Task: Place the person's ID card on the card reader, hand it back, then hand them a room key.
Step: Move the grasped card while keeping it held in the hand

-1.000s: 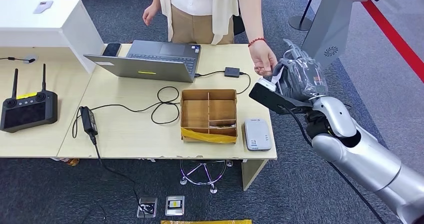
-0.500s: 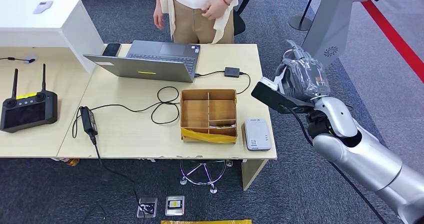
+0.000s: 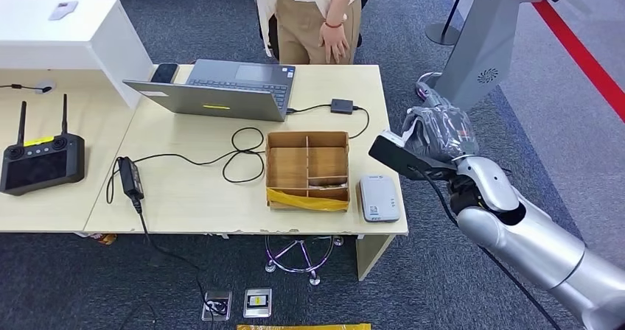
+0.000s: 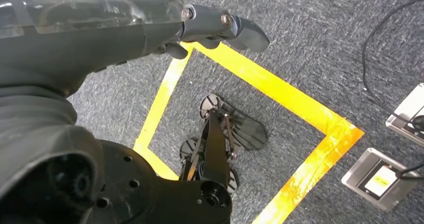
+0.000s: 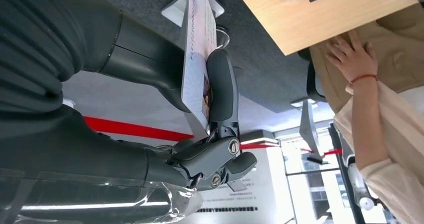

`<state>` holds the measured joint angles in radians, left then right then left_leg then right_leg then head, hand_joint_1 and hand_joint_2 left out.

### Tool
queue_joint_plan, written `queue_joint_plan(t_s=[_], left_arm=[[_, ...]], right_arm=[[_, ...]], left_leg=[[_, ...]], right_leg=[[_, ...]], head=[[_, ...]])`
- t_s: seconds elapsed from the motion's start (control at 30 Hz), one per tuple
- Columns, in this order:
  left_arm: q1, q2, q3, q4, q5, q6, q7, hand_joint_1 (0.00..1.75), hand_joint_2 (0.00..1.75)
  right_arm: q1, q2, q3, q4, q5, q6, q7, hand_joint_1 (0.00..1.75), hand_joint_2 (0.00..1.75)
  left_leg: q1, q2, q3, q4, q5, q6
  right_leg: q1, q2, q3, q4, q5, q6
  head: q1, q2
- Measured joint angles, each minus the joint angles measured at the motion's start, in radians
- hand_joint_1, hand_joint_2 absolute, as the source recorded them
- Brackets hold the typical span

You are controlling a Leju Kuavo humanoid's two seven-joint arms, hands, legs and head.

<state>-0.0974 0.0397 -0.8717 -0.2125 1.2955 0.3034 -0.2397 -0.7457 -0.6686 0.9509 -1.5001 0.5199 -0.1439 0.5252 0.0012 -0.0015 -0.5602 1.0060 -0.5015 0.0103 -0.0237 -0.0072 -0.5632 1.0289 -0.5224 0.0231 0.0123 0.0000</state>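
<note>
Beyond the desk (image 3: 184, 190) edge, right hand (image 5: 200, 109) pinches ID card (image 5: 197, 59).

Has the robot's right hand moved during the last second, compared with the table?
Yes. The right hand, holding the ID card, dropped lower and slightly nearer the card reader on the table.

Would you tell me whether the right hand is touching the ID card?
Touching: the right wrist view shows the right hand pinching the ID card.

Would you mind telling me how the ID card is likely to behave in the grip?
The ID card looks thin and flat, so probably stiff and light. Glossy faces may slide between the right robot hand's fingers.
</note>
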Motion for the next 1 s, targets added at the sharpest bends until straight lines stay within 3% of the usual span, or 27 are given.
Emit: queue_joint_plan(t_s=[0.37,1.0], left_arm=[[-0.01,0.003,-0.011,0.0,-0.019,0.004,0.03,0.0,0.0],[-0.017,0.01,-0.032,0.0,-0.022,0.001,0.051,0.0,0.0]], right_arm=[[0.074,-0.022,0.023,0.039,-0.029,-0.011,-0.001,1.75,1.75],[0.087,-0.026,0.063,0.07,-0.077,-0.003,-0.012,1.75,1.75]], left_leg=[[0.0,0.001,0.0,0.0,0.0,0.0],[0.0,0.001,0.0,0.0,0.0,0.0]], right_leg=[[0.0,0.001,0.0,0.0,0.0,0.0],[0.0,0.002,0.0,0.0,0.0,0.0]], head=[[0.0,0.0],[0.0,0.0]])
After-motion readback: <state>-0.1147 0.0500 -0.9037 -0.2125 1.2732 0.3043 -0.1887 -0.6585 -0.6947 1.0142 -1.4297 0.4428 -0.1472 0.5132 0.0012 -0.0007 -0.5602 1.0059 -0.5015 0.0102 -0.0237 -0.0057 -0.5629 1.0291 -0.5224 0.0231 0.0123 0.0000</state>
